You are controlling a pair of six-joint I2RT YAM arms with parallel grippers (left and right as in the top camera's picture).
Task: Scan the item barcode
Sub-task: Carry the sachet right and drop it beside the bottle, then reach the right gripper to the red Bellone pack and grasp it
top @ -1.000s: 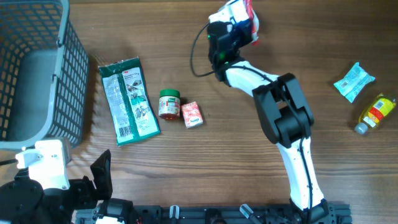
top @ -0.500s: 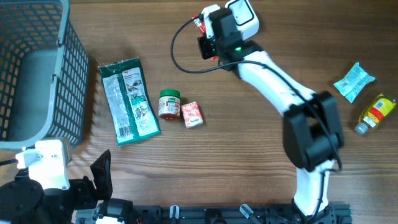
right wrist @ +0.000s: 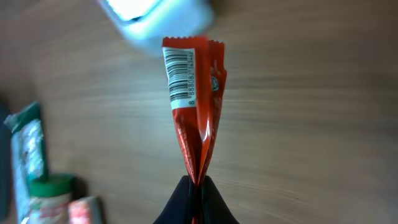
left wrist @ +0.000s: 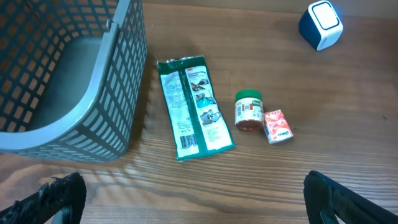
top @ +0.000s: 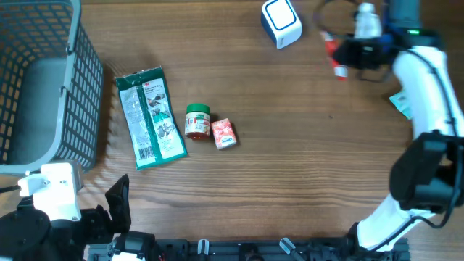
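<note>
**A:** Where is the red packet [right wrist: 193, 106]?

**B:** Its lower end is pinched in the right jaws, which are clenched tight on it. It sticks straight out from them, creased down its middle. The barcode panel at its far end faces the wrist camera.

**A:** And seen from above?

**B:** It is over the far side of the desk [top: 290, 167], to the right of the white-and-blue scanner [top: 281, 22]. It is near the scanner but apart from it. In the wrist view the scanner is only a pale blur past the packet's tip.

**A:** How is the right arm [top: 428, 94] posed?

**B:** It reaches from its base at the near right corner along the right edge. At the far end it bends, so the wrist points left, toward the scanner. A light-blue packet [top: 397, 104] peeks out from behind it.

**A:** And the left arm [top: 51, 210]?

**B:** It is folded low at the near left corner. The left jaws are spread wide and grasp nothing.

**A:** What lies around?

**B:** A grey basket [top: 80, 87] sits at the left, with a green pouch [top: 150, 116] lying flat beside it. Next come a green-lidded jar [top: 197, 121] and a small red box [top: 224, 133] just beside the jar.
</note>
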